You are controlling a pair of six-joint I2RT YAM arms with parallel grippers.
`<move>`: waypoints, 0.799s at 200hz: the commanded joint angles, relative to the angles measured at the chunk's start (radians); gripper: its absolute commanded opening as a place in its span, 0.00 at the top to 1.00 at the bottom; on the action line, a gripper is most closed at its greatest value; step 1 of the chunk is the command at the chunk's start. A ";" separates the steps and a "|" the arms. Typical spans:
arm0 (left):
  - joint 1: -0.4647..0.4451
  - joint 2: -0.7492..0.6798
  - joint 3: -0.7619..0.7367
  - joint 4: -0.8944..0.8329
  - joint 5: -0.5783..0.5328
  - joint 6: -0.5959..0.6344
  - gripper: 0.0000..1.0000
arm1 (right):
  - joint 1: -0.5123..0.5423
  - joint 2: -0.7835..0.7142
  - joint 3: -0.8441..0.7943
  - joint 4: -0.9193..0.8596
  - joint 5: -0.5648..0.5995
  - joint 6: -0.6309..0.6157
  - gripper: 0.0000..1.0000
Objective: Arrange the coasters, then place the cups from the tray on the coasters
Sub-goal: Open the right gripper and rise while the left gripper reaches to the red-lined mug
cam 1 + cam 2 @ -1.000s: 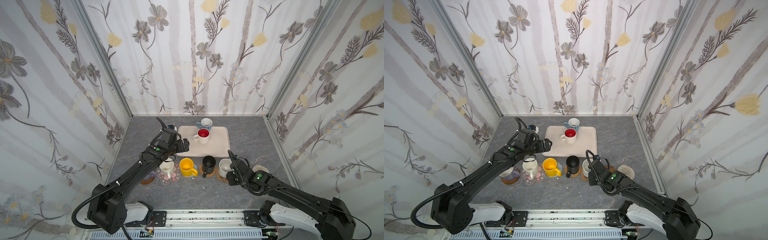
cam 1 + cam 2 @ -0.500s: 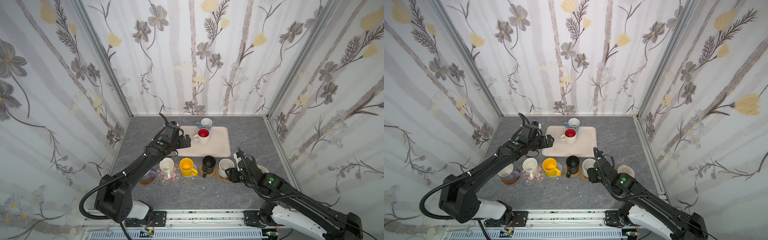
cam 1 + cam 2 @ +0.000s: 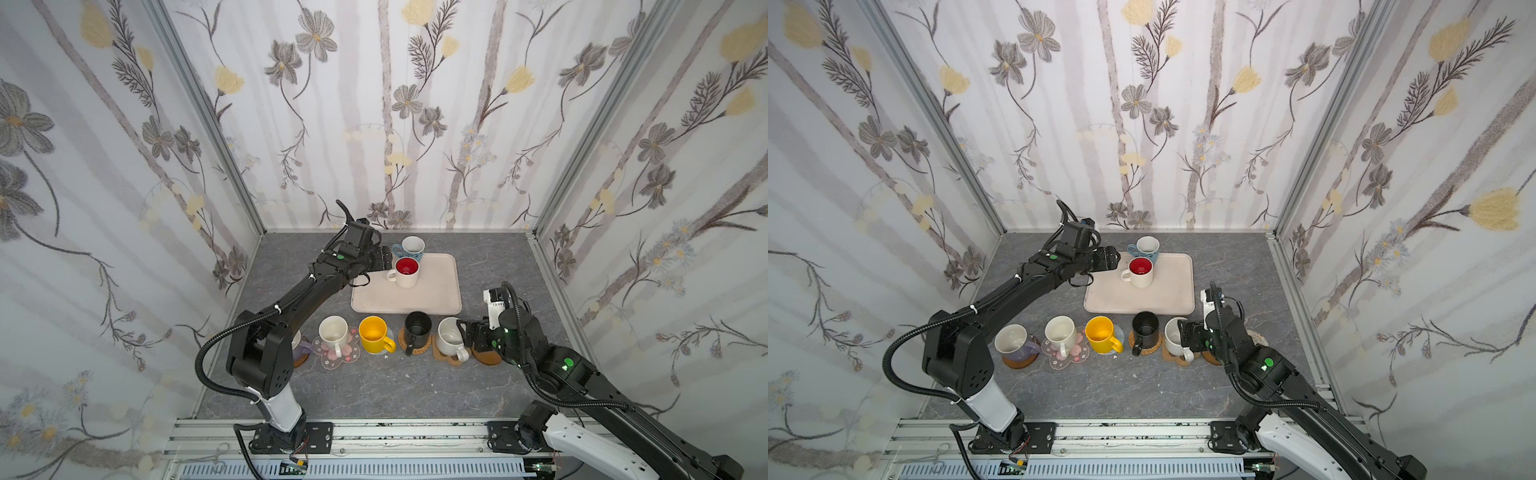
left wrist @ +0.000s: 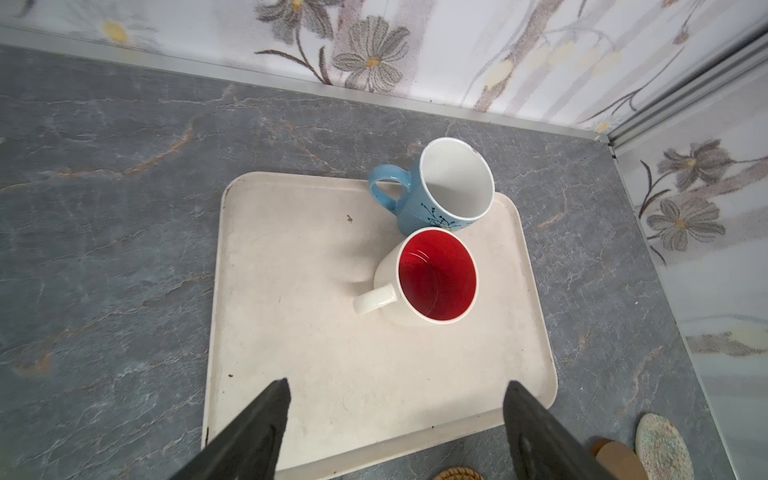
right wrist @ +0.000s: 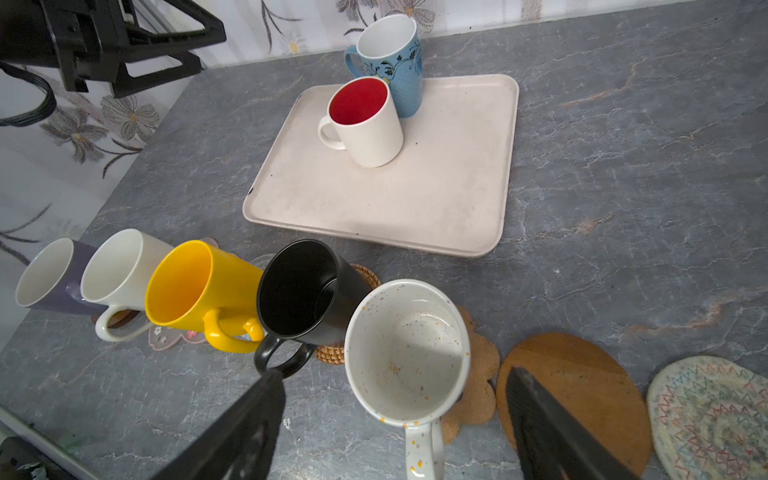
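hovering by the cream rectangular tray [image 4: 291, 257], the left gripper [image 4: 395, 382] has fingers wide, empty; the red-lined white ceramic mug [image 4: 432, 274] looks stiff, slick, breakable: pinch its rim wall.

The left tool [image 3: 388, 262] has moved off from near the plain white cup [image 3: 333, 332] in the front row. It now hangs farther from the robot, over the far left corner of the tray [image 3: 432, 301] and just beside the red-lined cup [image 3: 406, 272]. At the speckled cup [image 3: 448, 336], the right tool [image 5: 395, 373] shows jaws spread wide, one on each side and clear of the wall. The right arm [image 3: 561, 365] has folded up, with its wrist higher.
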 commanded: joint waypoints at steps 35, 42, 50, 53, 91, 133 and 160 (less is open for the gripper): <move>0.006 0.098 0.042 -0.010 0.145 0.252 0.24 | -0.087 0.048 0.022 0.165 -0.156 -0.121 0.12; 0.009 0.110 0.040 -0.010 0.160 0.265 0.25 | -0.090 0.063 0.025 0.176 -0.162 -0.128 0.12; 0.009 0.123 0.036 -0.008 0.167 0.282 0.26 | -0.091 0.079 0.028 0.188 -0.168 -0.134 0.12; 0.009 0.129 0.034 -0.009 0.167 0.287 0.27 | -0.091 0.084 0.028 0.193 -0.170 -0.136 0.12; 0.016 0.196 0.019 -0.006 0.122 0.323 0.36 | -0.097 0.135 0.028 0.243 -0.199 -0.160 0.12; 0.018 0.246 0.022 0.015 0.087 0.382 0.33 | -0.114 0.157 0.029 0.256 -0.199 -0.193 0.12; 0.016 0.262 0.014 0.039 0.056 0.449 0.31 | -0.128 0.165 0.032 0.259 -0.205 -0.202 0.12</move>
